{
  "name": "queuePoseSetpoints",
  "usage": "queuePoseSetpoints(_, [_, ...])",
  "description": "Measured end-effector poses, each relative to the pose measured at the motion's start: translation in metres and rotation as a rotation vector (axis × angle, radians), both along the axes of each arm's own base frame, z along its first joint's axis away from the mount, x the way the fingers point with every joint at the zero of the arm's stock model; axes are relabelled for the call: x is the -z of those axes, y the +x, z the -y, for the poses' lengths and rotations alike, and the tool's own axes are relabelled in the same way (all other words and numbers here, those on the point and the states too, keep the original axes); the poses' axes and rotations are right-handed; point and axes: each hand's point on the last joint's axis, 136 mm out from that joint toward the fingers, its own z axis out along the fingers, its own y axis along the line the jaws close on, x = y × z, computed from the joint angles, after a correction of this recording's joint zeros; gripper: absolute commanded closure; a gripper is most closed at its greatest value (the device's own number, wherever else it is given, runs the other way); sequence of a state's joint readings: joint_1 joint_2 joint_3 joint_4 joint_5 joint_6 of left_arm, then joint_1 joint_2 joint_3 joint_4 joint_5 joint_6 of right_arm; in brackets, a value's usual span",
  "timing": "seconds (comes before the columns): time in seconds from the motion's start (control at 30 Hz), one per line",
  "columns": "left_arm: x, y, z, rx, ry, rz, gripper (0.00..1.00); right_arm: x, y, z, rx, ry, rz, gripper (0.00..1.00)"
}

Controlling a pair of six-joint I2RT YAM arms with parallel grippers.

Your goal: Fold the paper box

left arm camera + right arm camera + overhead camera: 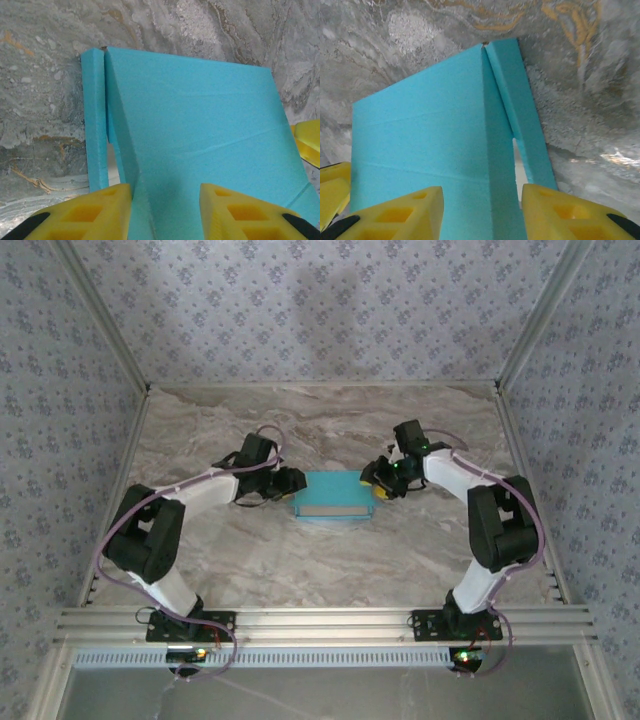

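Note:
The paper box (333, 497) lies flat on the marble table between my two arms, light blue outside. In the left wrist view the box (200, 130) has its lid slanting down, and a narrow side wall (95, 125) stands apart from it with a pale gap. My left gripper (165, 210) is open over the box's left end, one yellow finger (95, 210) at the lid's edge. My right gripper (482, 212) is open over the right end, straddling the lid's edge, where the side wall (525, 120) also gapes.
The grey-veined marble table (330, 560) spreads around the box. Patterned walls with metal posts close it in at the back and sides. An aluminium rail (320, 625) carrying both arm bases runs along the near edge.

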State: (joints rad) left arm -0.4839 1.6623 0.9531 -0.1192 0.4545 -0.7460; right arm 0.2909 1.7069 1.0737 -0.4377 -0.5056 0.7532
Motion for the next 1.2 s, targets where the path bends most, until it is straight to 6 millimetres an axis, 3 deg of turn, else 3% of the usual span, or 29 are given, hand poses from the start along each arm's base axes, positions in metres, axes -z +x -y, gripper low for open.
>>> queuePoseSetpoints(0.33, [0.010,0.005,-0.001,-0.069,-0.063,-0.043,0.69,0.013,-0.007,-0.007,0.078,0.117,-0.062,0.70])
queuePoseSetpoints(0.53, [0.011,0.008,-0.002,-0.099,-0.083,-0.049,0.74,0.010,-0.003,-0.011,0.100,0.162,-0.058,0.86])
queuePoseSetpoints(0.77, [0.020,0.010,-0.006,-0.113,-0.083,-0.052,0.78,0.009,-0.002,-0.012,0.096,0.180,-0.046,0.95])
queuePoseSetpoints(1.03, [0.022,0.010,-0.005,-0.122,-0.100,-0.055,0.86,0.014,-0.003,-0.012,0.090,0.184,-0.038,0.96])
queuePoseSetpoints(1.2, [0.022,0.011,-0.008,-0.126,-0.111,-0.058,0.71,0.014,-0.004,-0.012,0.072,0.175,-0.026,0.87])
